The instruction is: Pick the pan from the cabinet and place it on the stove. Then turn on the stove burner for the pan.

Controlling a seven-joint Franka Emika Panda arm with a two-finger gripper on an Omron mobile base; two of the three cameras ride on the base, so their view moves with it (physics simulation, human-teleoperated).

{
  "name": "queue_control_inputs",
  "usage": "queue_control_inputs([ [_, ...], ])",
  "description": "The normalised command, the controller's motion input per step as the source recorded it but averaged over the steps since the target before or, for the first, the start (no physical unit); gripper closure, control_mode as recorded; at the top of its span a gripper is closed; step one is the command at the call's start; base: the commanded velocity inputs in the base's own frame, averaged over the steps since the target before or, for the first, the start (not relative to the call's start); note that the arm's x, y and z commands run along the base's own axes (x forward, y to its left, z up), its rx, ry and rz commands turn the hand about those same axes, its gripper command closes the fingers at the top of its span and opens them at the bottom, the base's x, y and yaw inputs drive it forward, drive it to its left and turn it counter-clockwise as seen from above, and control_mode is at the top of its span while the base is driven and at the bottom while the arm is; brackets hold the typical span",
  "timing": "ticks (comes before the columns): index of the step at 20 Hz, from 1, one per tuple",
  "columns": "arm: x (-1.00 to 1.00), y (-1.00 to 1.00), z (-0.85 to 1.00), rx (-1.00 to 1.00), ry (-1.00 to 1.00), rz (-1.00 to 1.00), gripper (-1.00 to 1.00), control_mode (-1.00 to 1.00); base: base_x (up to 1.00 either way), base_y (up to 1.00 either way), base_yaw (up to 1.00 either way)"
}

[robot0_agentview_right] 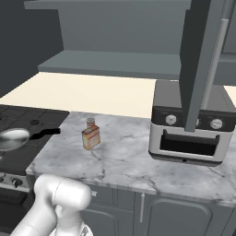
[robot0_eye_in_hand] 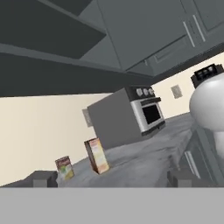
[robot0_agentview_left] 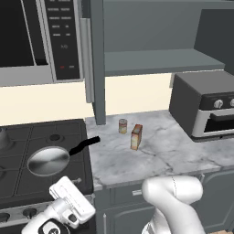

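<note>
Left base view: the shallow shiny steel pan (robot0_agentview_left: 48, 160) with its wavy black handle is sitting on the black gas stove (robot0_agentview_left: 27, 137). Its long axis is running from the bowl up and right, the handle tip pointing over the grey marble counter (robot0_agentview_left: 155, 151). The white two-finger gripper (robot0_agentview_left: 68, 215) is hanging low before the steel knob strip (robot0_agentview_left: 27, 212). I'm judging a reach could catch the wrong knob.

Right base view: the pan (robot0_agentview_right: 13, 139) is resting at far left, its handle pointing right toward the small tin can (robot0_agentview_right: 91, 122) and the orange carton (robot0_agentview_right: 91, 137). A sweeping arm might clip that handle.

Hand view: both dark fingertips (robot0_eye_in_hand: 43, 178) are standing wide apart, gripping nothing.
</note>
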Motion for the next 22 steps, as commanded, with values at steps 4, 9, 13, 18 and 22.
queue_control_inputs([
  [4,-0.35,0.00,0.00,-0.17,0.00,0.00,-1.00,-1.00,0.00,0.00,0.00],
  [9,-0.26,0.00,-0.04,-0.09,0.03,0.00,-1.00,-1.00,0.00,0.00,0.00],
  [13,-0.06,-0.01,-0.18,0.00,0.06,0.03,-1.00,-1.00,0.00,0.00,0.00],
  [18,0.00,0.00,-0.25,0.00,0.07,0.06,-1.00,-1.00,0.00,0.00,0.00],
  [22,0.00,-0.01,-0.25,0.00,0.06,0.09,-1.00,-1.00,0.00,0.00,0.00],
])
